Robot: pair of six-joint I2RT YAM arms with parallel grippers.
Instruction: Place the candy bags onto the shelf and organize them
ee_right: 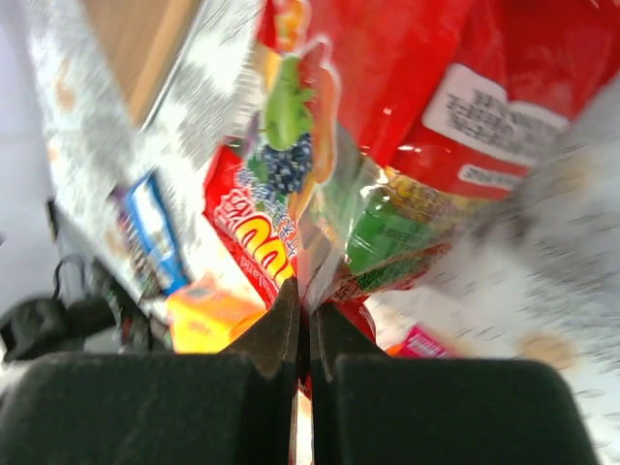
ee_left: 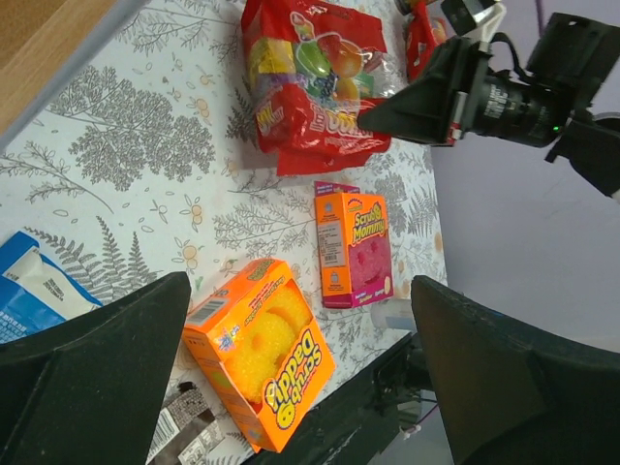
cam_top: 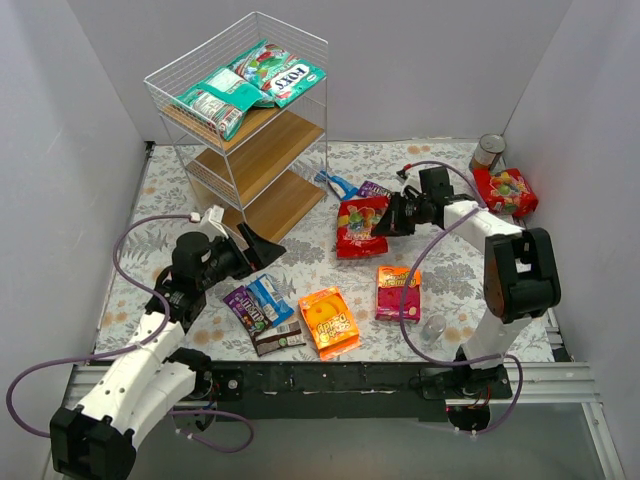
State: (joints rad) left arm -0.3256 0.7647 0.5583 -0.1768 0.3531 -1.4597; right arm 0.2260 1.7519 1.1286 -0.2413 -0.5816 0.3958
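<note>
Silver tin can (cam_top: 488,152) far right corner; small clear cup (cam_top: 433,328) near front edge; floral tablecloth (cam_top: 310,265)

Bright, even light falls from overhead, so the floral table (cam_top: 310,262) carries only faint, soft-edged shadows, the plainest one beside the shelf (cam_top: 270,140). Nothing looks dim. The red bag (ee_right: 387,87) throws small white glints off its glossy film. The right wrist view is smeared and out of focus beyond the held bag, the tabletop print reduced to streaks. The left wrist view is crisp at middle distance, though its own dark fingers (ee_left: 87,378) up close look soft.
</note>
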